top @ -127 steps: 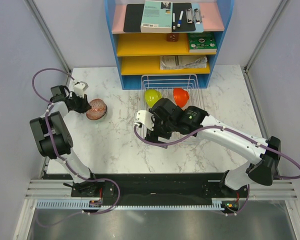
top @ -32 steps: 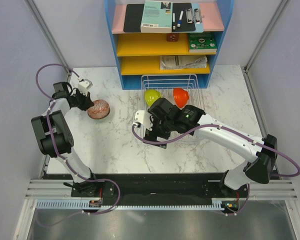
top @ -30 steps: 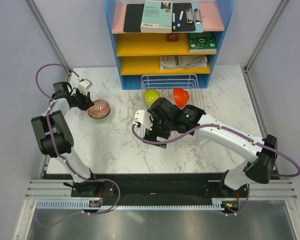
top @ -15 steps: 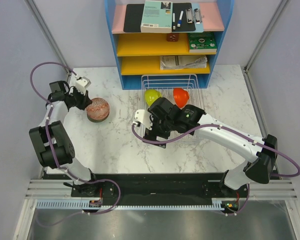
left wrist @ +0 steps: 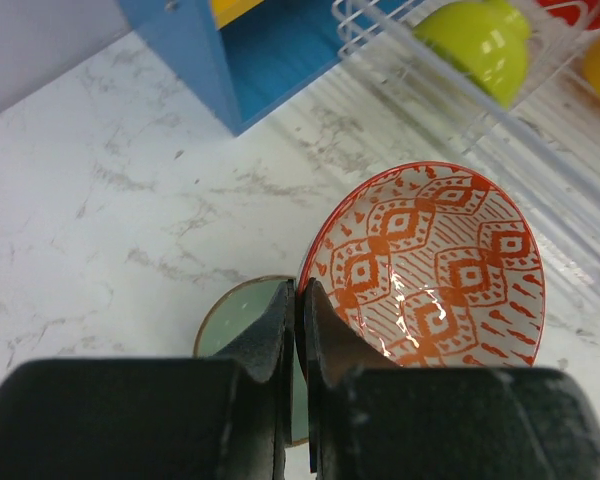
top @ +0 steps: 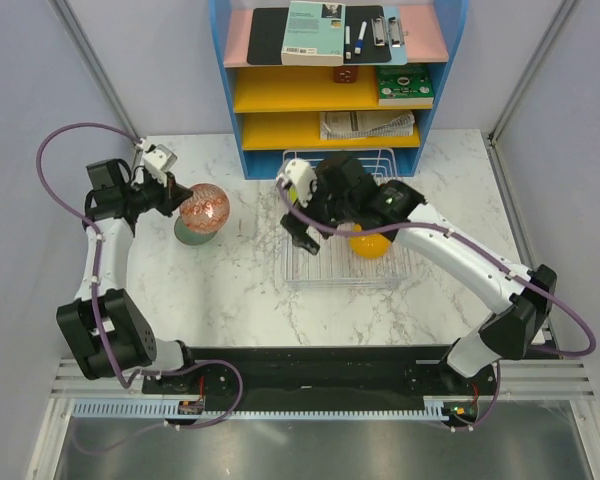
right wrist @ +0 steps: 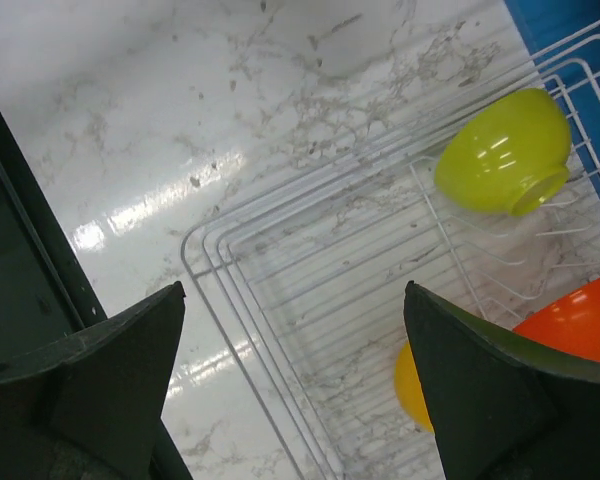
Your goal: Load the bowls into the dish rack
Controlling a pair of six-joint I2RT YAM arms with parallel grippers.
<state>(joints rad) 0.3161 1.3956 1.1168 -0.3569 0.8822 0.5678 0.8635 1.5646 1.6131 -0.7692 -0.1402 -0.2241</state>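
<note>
Left pincer [left wrist: 302, 292] pinches patterned bowl [left wrist: 430, 265] by rim only; could pivot or slip before rack [top: 325, 270]. Right pincer [right wrist: 292, 310] spread, empty

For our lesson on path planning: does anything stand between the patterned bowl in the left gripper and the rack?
Nothing stands on the table between the patterned bowl and the rack. But the open right gripper hangs above the rack's left side, likely in the bowl's way in.
</note>
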